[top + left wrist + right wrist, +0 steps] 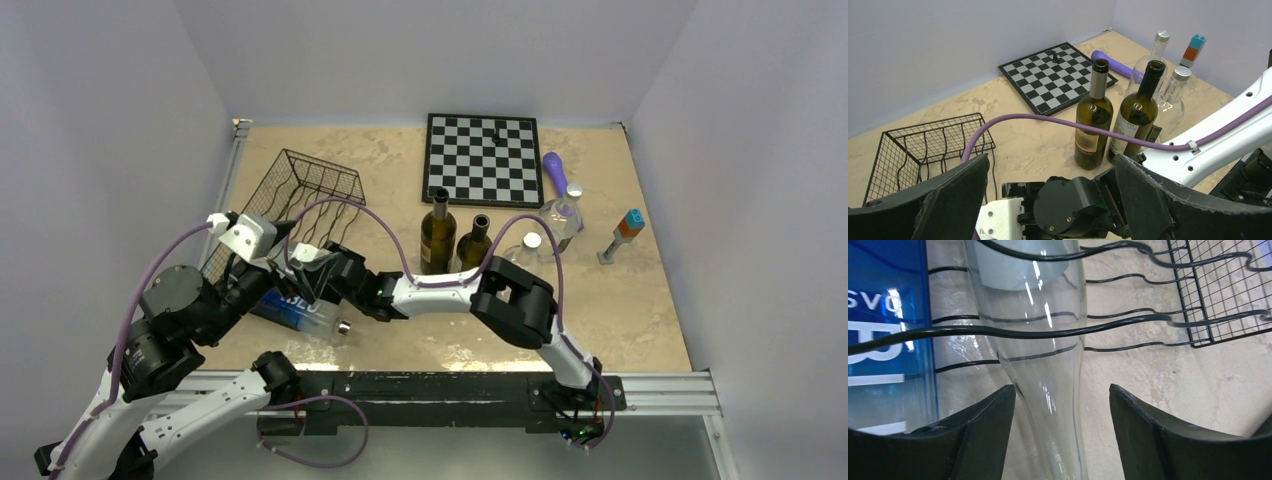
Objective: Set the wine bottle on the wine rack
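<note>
- Clear glass with a blue label: that is one bottle (300,308), lying on its side at the near end of the wine rack (300,185); its capped end points right and towards the arm bases
- on my right wrist feed a second, plain clear bottle's neck runs down between the fingers of the right gripper (1062,390); the jaws stand apart; the finger (973,440) on the left of that feed sits just beside the glass and the other shows a plain gap, so nothing is clamped
- black wavy wires of the rack cross the neck and the label in that feed; whether they pass over or under the glass I cannot tell; the mesh end wall shows at upper right
- my left gripper (1053,165) hangs over the right arm's wrist; jaws spread wide, holding nothing; a purple cable (1048,119) sweeps across that feed
- from above, both arms crowd over the rack's near end and hide much of it
- further right on the beige table (640,310) two dark green bottles (437,232) stand uncapped, side by side; just right of them are two clear bottles (563,215) with silver caps
- a chessboard (483,158) lies flat by the back wall with one dark piece on it; a purple object (555,172) lies beside its right edge; a small post with an orange and blue top (625,230) stands further right
</note>
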{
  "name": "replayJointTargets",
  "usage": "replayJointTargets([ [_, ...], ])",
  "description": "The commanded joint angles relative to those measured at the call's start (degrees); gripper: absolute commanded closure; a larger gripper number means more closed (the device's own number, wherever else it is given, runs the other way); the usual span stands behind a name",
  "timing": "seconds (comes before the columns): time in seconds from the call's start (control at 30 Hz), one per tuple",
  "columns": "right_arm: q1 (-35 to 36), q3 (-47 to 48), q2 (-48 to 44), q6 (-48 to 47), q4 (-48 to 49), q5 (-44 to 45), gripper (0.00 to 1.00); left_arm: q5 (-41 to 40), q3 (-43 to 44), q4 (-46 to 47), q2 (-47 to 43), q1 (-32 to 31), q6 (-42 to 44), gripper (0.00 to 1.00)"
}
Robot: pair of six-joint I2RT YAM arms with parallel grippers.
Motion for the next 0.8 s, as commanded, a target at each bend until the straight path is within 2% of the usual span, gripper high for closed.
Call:
replayJointTargets([
  [0.0, 0.9, -1.7, -6.7, -0.1, 5.8, 1.2, 0.28, -0.8, -0.5, 1.6, -0.5, 0.2, -0.5, 0.01],
  [0.27, 2.1, -6.8, -14.5, 1.1, 2.2, 3.0, 0.26, -1.4, -1.7, 3.3, -2.2, 0.2, -0.4, 0.01],
  [0.47, 2.9, -4.0, -21.3, 4.7, -9.7, 3.8, 0.23, -0.9, 0.3, 5.2, -4.4, 0.2, 0.3, 0.01],
  [0.77, 1.4, 6.6, -24.2, 3.6, -25.6, 5.0, 0.22, 11.1, 11.7, 1.5, -1.9, 0.2, 3.5, 0.01],
])
